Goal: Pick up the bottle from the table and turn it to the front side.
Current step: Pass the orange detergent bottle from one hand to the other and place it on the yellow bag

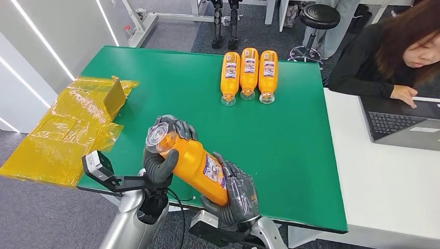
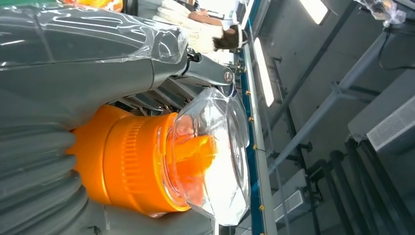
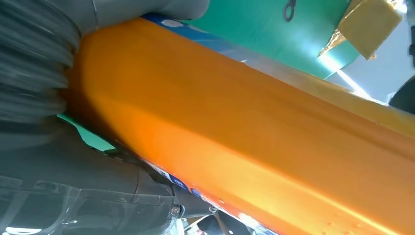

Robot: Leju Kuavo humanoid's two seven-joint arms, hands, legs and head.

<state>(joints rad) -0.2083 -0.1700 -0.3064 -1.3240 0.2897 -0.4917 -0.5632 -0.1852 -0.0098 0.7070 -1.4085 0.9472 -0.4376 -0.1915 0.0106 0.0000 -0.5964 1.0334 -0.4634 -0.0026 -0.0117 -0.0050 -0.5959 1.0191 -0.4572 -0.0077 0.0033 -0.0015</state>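
tabletop carrying three spare bottles in a row at its far edge | bottle hanging tilted above the near edge, label partly showing | right hand grasping its base | left hand grasping its cap end | step: turning in progress | next: rolling label fully frontward, likely needing regrip

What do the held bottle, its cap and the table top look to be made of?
Bottle: probably glossy orange plastic, or clear plastic over orange liquid; smooth sheen in the right wrist view. Cap: clear hard plastic, see-through with bright glints, over a ribbed orange collar. Table: matte green surface, possibly a mat or felt; a bright glare in the right wrist view. Left hand and right hand hold the bottle.
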